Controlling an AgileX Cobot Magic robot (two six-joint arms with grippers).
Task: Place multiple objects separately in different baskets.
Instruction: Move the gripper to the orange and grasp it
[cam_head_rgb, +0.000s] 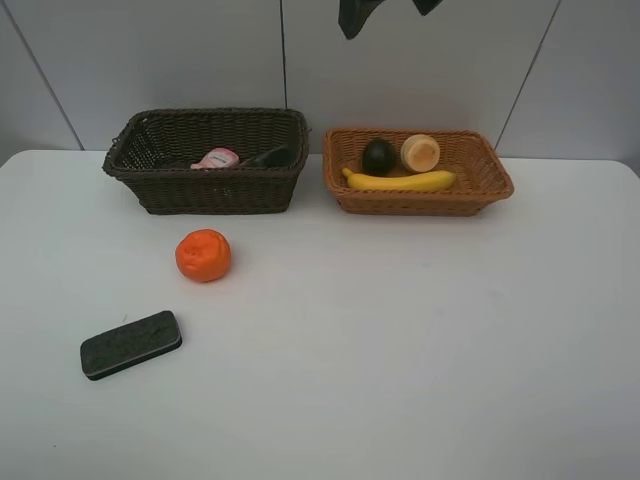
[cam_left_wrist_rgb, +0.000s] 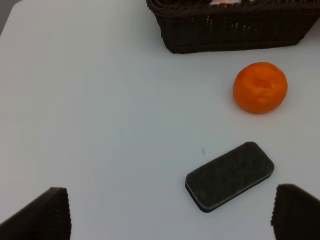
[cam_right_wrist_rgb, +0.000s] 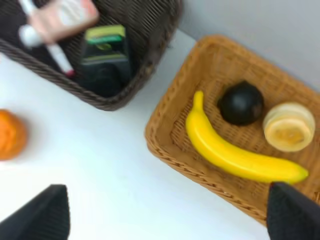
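The dark eraser (cam_head_rgb: 131, 344) lies closest to me, flat on the table at about 8 o'clock and turned on a slant. The wrinkled orange (cam_head_rgb: 203, 255) sits at its 1 o'clock, well apart from it. Both are outside the baskets.

At 11 o'clock the dark brown basket (cam_head_rgb: 205, 190) holds the pink bottle (cam_head_rgb: 216, 158), the green bottle (cam_right_wrist_rgb: 105, 55) and the marker (cam_right_wrist_rgb: 47, 45). At 1 o'clock the tan basket (cam_head_rgb: 420, 200) holds the banana (cam_head_rgb: 400, 182), the mangosteen (cam_head_rgb: 378, 156) and a pale round fruit (cam_head_rgb: 421, 152).

My left gripper (cam_left_wrist_rgb: 172, 215) hangs short of the eraser with its jaws spread wide and nothing in them. The right gripper (cam_right_wrist_rgb: 167, 215) is over the baskets, equally wide and empty.

My worries:
- The eraser is low and skewed, so the fingertips could scrape the table or pinch a corner and spin it.
- A nudge could send the orange rolling.
- Carrying the orange across to the tan basket could crowd the right arm.
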